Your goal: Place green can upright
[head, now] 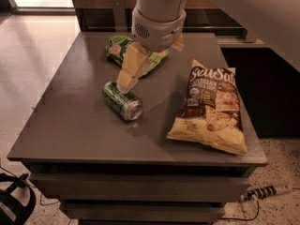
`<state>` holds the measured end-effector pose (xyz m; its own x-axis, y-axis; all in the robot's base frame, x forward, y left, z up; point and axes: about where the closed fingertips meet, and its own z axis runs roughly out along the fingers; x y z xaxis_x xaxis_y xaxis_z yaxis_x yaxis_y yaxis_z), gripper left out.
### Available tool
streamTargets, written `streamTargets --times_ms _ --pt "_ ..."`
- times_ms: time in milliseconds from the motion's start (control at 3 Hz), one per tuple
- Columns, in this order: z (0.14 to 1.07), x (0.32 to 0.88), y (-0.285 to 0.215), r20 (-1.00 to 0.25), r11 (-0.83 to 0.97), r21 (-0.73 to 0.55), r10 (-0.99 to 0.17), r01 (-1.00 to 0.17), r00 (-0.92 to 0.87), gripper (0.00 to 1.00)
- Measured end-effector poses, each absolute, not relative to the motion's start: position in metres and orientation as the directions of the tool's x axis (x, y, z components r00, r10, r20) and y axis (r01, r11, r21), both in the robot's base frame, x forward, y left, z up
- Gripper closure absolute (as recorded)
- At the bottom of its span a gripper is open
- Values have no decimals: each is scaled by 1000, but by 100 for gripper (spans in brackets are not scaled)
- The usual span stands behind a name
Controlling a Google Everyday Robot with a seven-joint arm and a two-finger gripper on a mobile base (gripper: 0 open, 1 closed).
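Note:
The green can (123, 101) lies on its side on the grey table (70, 121), left of centre, with its silver end towards the front right. My gripper (145, 67) hangs from the white wrist just above and behind the can. It is open and empty. One pale yellow finger (130, 69) reaches down to the can's rear end, and the other finger (178, 42) shows only partly behind the wrist.
A flat green snack bag (116, 48) lies at the back of the table, partly hidden by the gripper. A large yellow and brown chip bag (211, 107) lies on the right side. A power strip (268, 190) lies on the floor at the right.

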<state>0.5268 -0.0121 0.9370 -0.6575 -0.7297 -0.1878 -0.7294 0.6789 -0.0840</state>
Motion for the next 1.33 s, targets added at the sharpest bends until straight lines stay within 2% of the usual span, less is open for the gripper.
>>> streamTargets --times_ms 1333 --pt "865 545 66 -105 691 55 -714 -721 -692 0"
